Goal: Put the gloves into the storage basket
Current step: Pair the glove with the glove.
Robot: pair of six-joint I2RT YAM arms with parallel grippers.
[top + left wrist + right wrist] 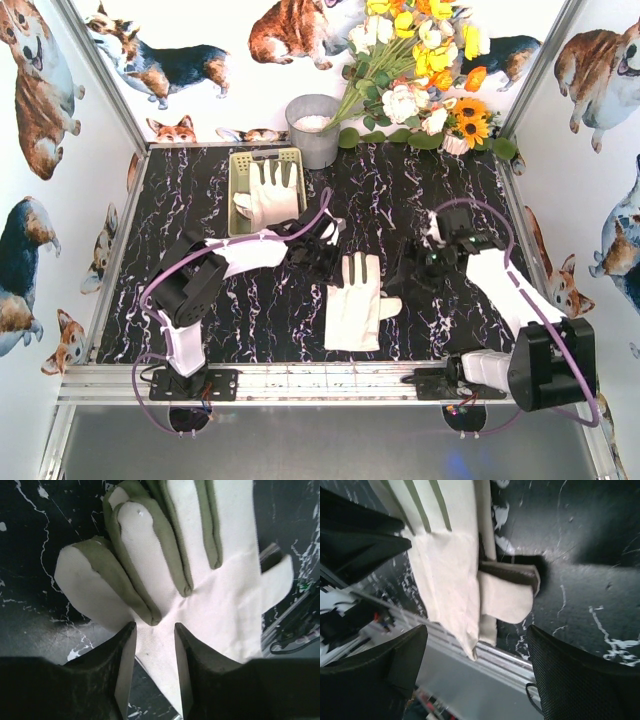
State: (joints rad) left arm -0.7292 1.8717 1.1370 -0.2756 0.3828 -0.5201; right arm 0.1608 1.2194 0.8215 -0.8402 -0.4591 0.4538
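Note:
A cream-white glove (355, 300) lies flat on the black marbled table, fingers pointing away from the arms and thumb to the right. A second glove (270, 195) lies in the pale yellow-green storage basket (239, 170) at the back left. My left gripper (322, 258) is at the table glove's left finger end. In the left wrist view the gripper (154, 630) is open, and the glove (215, 595) lies beneath its jaws. My right gripper (405, 270) is open and empty just right of the glove. In the right wrist view the gripper (477, 635) faces the glove (450, 565).
A grey metal bucket (313, 130) stands just right of the basket at the back. Artificial flowers (420, 70) fill the back right corner. An aluminium rail (330, 380) runs along the near table edge, close to the glove's cuff. Printed walls close in both sides.

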